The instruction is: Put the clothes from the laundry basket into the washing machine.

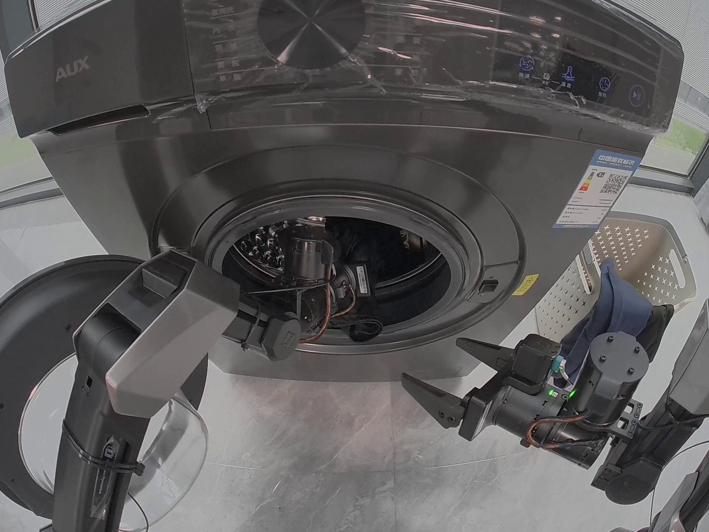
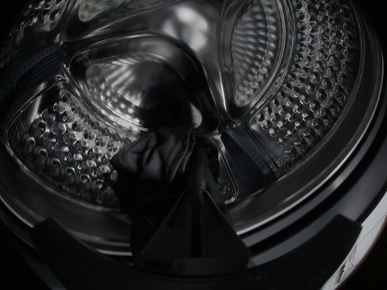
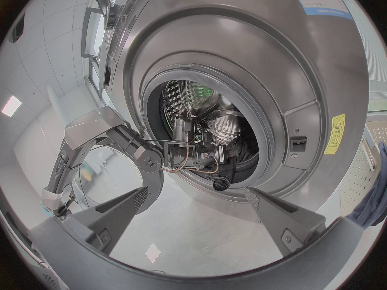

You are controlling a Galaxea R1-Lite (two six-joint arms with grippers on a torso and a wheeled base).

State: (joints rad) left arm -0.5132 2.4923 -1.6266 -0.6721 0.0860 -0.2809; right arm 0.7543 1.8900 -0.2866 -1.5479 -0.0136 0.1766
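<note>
The grey washing machine (image 1: 354, 157) stands with its round opening (image 1: 347, 282) uncovered. My left arm is inside the steel drum (image 2: 306, 69). Its gripper (image 2: 197, 194) is shut on a black garment (image 2: 161, 158), which bunches low in the drum. Part of that garment (image 3: 223, 178) droops over the lower lip of the opening. To the right of the machine stands the white laundry basket (image 1: 642, 253) with a blue garment (image 1: 617, 312) draped over its rim. My right gripper (image 1: 430, 360) is open with nothing in it, above the floor in front of the machine, left of the basket.
The machine's door (image 1: 44, 378) is swung out to the left, beside my left arm. Grey marble floor (image 1: 332, 445) lies in front of the machine. The basket wall (image 3: 363, 170) sits close to the machine's right side.
</note>
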